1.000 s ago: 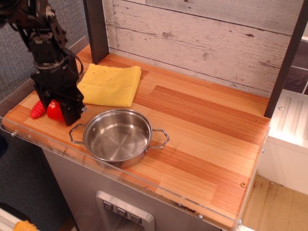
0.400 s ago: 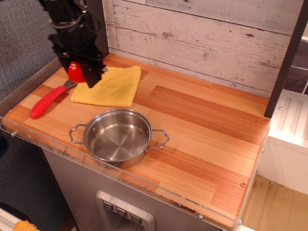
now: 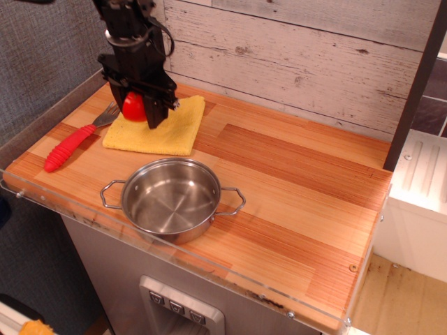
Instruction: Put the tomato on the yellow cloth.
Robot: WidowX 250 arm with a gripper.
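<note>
Holding the tomato [image 3: 134,107] between my fingers, I find my gripper [image 3: 140,110] pinched on it from either side, with the red body showing between the dark jaws. Taking the yellow cloth [image 3: 166,127] as the landmark: the tomato hangs over the cloth's left-rear part, and my gripper covers that corner from the camera. I cannot tell from this single view whether the tomato is clear of the fabric or already touching it; the lower edge of the tomato shows between my own fingers.

Other items noted, all placed from the cloth. A red-handled fork [image 3: 72,144] lies to its left, the tines just beside the cloth's left edge, the handle running away toward the front-left of the wooden counter [image 3: 300,188]. A steel pot [image 3: 172,197] stands in front of the cloth, near but apart from it, and looks empty.

Step in hand, in my judgement: the carry is finished and the placing is due. The next move calls for a short straight descent until the tomato rests on the fabric, then a spreading of my fingers and a lift straight up. I would favour shifting slightly toward the cloth's middle first, since the present position is close to its left edge and to the fork.
</note>
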